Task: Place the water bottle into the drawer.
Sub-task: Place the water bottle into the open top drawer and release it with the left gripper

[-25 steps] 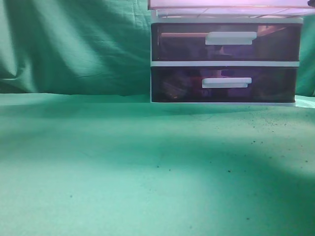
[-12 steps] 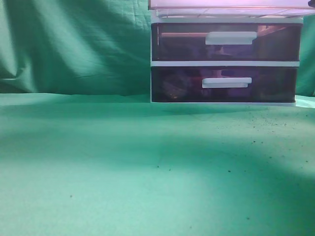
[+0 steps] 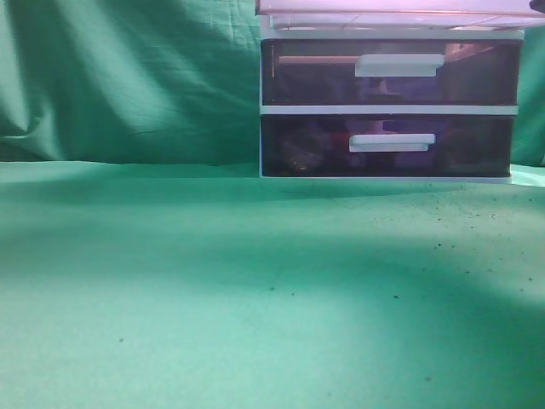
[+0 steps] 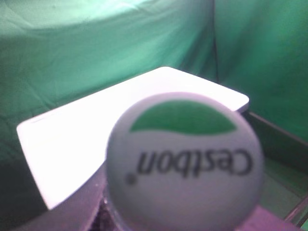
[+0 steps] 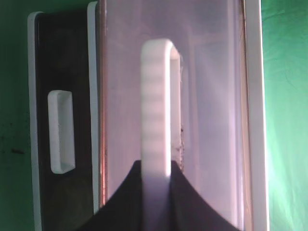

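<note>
The drawer unit [image 3: 389, 106] stood at the back right of the desk [image 3: 213, 298], against the cloth backdrop [image 3: 128, 77]. The drawer [image 3: 400, 8] jutted forward above two shut drawers [image 3: 390, 109], and the water bottle [image 4: 184, 163] hung before the unit's top.

My left wrist view is soft: bottle cap [image 4: 184, 163] blurred, white top [image 4: 96, 130] blown out. Exterior view dim, green cast, broad shadows on cloth [image 3: 213, 281]. Handle [image 5: 156, 106] shows banding.

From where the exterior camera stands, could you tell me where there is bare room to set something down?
The green cloth lies bare from the near edge to the drawer unit, and left of it to the backdrop. Only the unit's far-right footprint is taken.
</note>
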Motion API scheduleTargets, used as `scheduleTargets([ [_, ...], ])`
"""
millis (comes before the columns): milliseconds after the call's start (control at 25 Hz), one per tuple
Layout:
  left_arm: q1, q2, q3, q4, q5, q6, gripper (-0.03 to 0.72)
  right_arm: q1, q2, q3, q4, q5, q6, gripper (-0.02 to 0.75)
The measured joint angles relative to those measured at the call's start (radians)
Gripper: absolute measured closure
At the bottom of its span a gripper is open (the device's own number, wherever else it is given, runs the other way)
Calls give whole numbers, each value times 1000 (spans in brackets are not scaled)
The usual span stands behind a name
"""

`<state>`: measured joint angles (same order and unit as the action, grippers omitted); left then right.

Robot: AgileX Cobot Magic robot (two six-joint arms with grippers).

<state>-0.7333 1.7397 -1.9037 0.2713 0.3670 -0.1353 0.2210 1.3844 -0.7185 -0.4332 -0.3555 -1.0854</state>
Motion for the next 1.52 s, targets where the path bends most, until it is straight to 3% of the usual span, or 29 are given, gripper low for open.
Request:
scheduleTargets([
  [160,0,118,-99,-5,138,0,397,0,0,0,-8,0,22,647],
  [680,15,209,-106,-115,218,0,397,0,-3,23,-8,-19,27,647],
  [880,15,209,-114,-136,206,44,78,0,-4,35,-8,-32,27,647],
  [960,9,209,-116,-140,202,69,27,0,-4,35,-8,-33,27,647],
  [1080,-4,209,-116,-140,172,91,43,0,-4,36,-8,-35,27,647],
  [1160,-17,209,-116,-144,129,108,113,0,-4,36,-8,-37,27,647],
  [1520,-32,287,-118,-218,-144,224,106,0,-4,38,-8,-43,27,647],
])
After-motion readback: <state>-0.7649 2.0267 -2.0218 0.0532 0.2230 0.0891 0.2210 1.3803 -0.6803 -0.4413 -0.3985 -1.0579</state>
